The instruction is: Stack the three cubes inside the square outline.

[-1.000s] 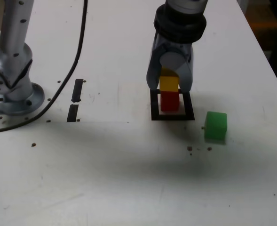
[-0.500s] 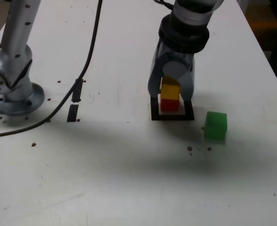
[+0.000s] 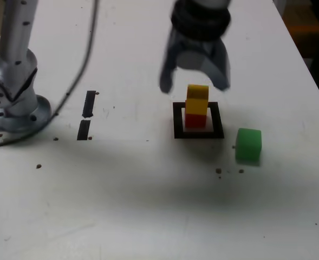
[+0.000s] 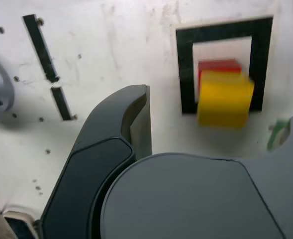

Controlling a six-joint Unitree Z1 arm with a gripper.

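Small yellow cube (image 3: pixel 197 97) sits on small red cube (image 3: pixel 195 119), both inside thick black tape square outline (image 3: pixel 198 133) on white tabletop (image 3: pixel 148 189). Small green cube (image 3: pixel 248 144) lies near, at 4 o'clock of outline. Grey gripper (image 3: pixel 195 84) hangs above stack, jaws spread wide, holding nothing.

Claw (image 3: pixel 194 84) agape, pointing down

robot lab bench: bolted arm base (image 3: pixel 15 103), tape marks (image 3: pixel 86 114), white table (image 3: pixel 148 206).
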